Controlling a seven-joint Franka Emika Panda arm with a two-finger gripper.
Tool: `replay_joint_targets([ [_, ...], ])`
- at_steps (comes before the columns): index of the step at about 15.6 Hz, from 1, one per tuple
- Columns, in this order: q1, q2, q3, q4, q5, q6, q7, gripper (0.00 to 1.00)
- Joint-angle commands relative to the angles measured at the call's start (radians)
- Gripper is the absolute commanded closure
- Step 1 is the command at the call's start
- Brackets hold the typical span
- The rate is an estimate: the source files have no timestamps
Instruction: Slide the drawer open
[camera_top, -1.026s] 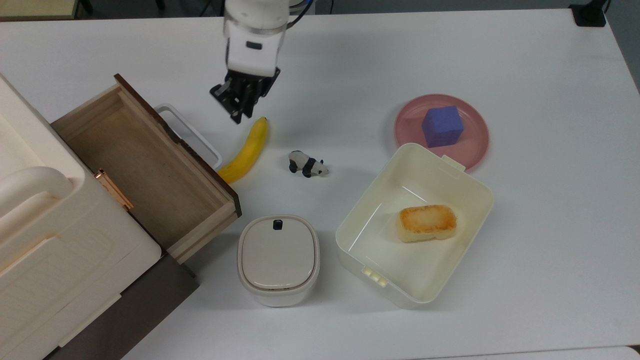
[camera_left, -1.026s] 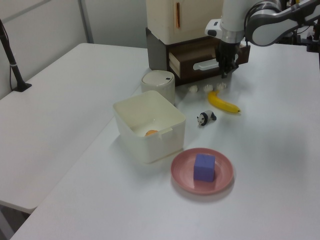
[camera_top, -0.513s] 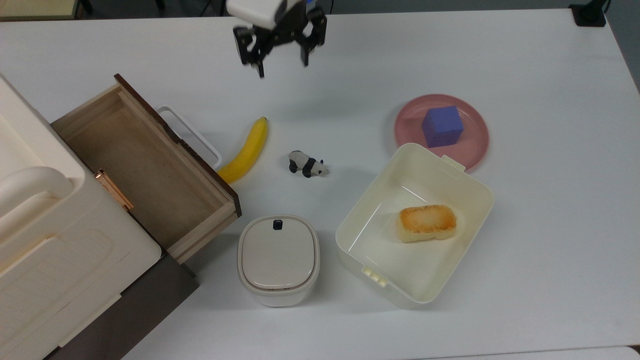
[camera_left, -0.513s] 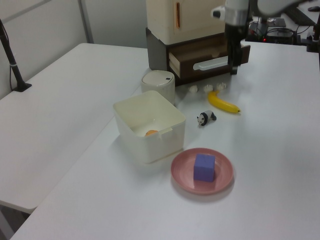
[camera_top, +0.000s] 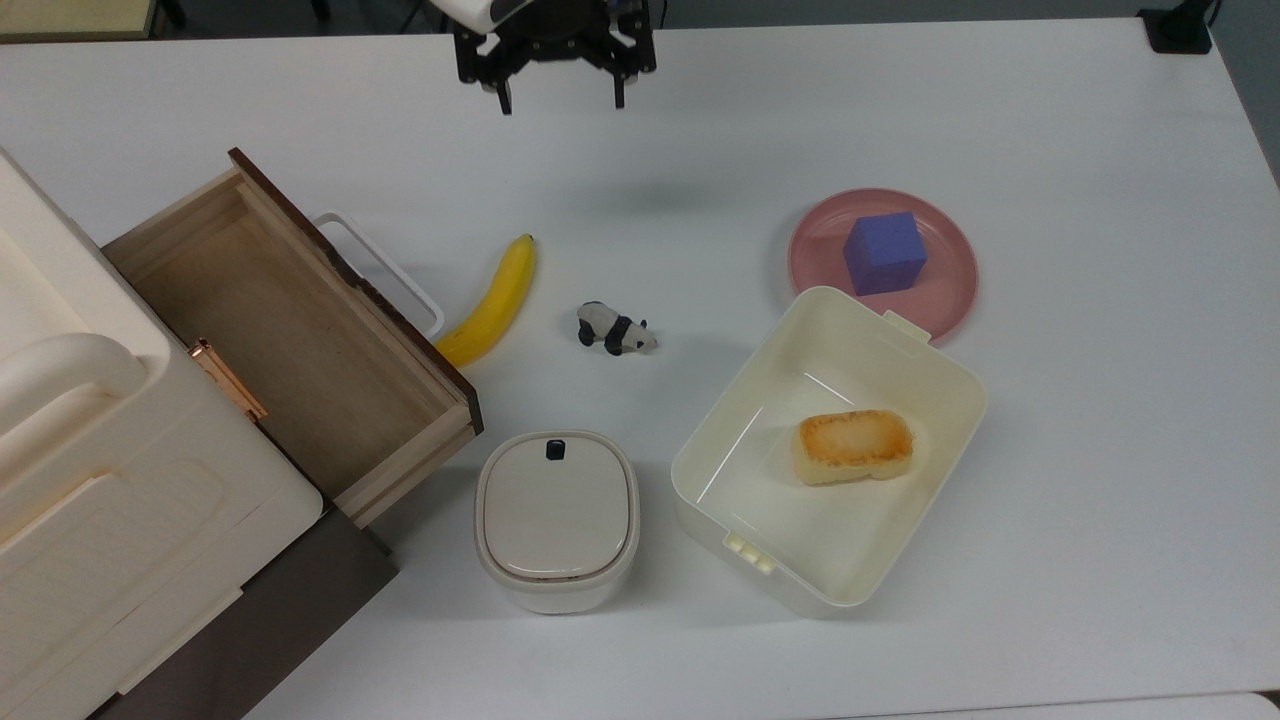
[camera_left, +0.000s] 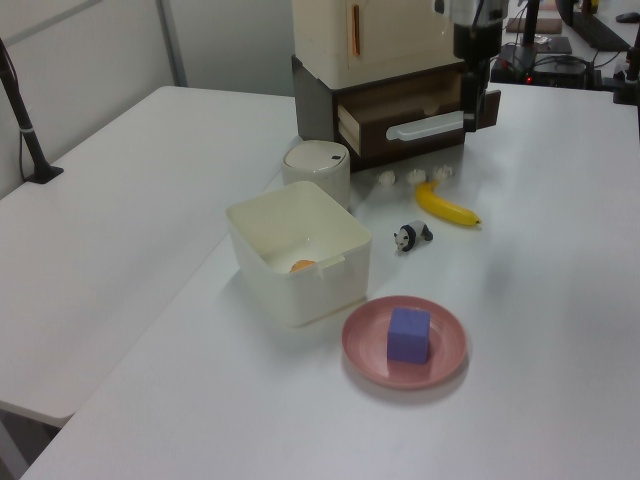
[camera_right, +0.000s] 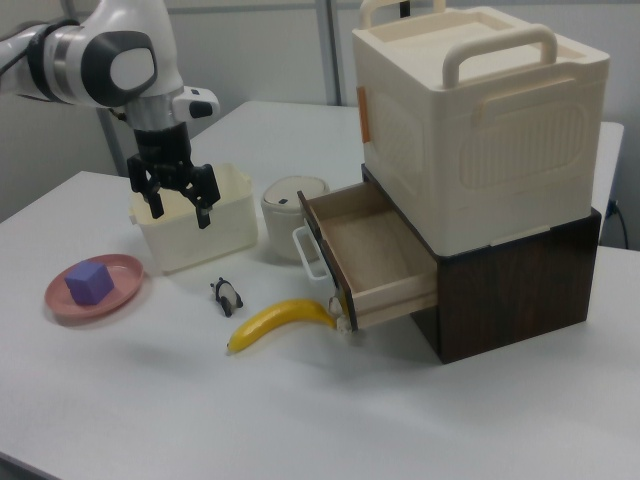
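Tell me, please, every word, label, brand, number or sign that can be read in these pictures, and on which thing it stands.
None can be read: no text stands on the drawer, the lidded bin, the open container, the plate or the gripper.

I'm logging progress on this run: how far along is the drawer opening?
Done, by the look of it: the light-wood drawer with the dark brown front panel stands pulled out from under the cream box, its bare inside showing, and its white loop handle is free. In hand: nothing; the black two-finger gripper hangs open and empty above the table, apart from the handle. Nothing appears to be left.
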Motion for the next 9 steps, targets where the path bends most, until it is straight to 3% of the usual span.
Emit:
replay_joint_targets([
  [1, -0.017, 0.038, -0.009, 0.068, 0.011, 0.015, 0.032, 0.0],
  [9, -0.043, 0.055, -0.008, 0.102, 0.006, 0.01, 0.033, 0.0],
])
